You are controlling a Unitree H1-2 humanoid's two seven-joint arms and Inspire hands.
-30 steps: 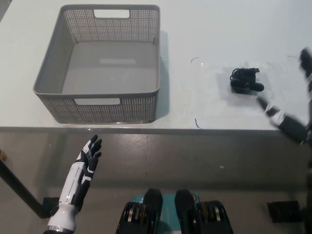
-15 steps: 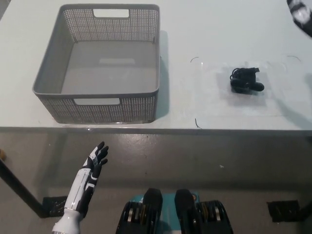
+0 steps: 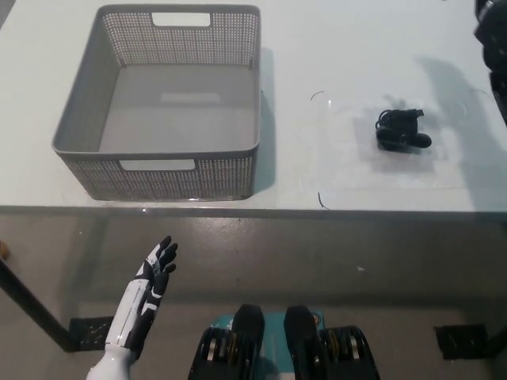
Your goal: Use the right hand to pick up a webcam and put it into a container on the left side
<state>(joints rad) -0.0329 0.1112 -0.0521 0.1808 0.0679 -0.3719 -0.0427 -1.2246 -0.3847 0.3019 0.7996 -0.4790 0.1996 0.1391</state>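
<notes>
Right robot hand (image 3: pixel 493 24): far right edge, mostly out of view, grip state cannot be told. Webcam (image 3: pixel 403 131): ungrasped, on worktop (image 3: pixel 333 47) right side. Container (image 3: pixel 165 103): left, empty. Left robot hand (image 3: pixel 156 265): idle, fingers spread, near worktop edge. Step: reach; next, descend over webcam.

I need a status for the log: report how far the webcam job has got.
Nothing is done: the webcam lies on the table, and the basket is empty. The right hand is at the frame's edge, not on it. The left hand rests open. Grasp and transfer remain.
</notes>
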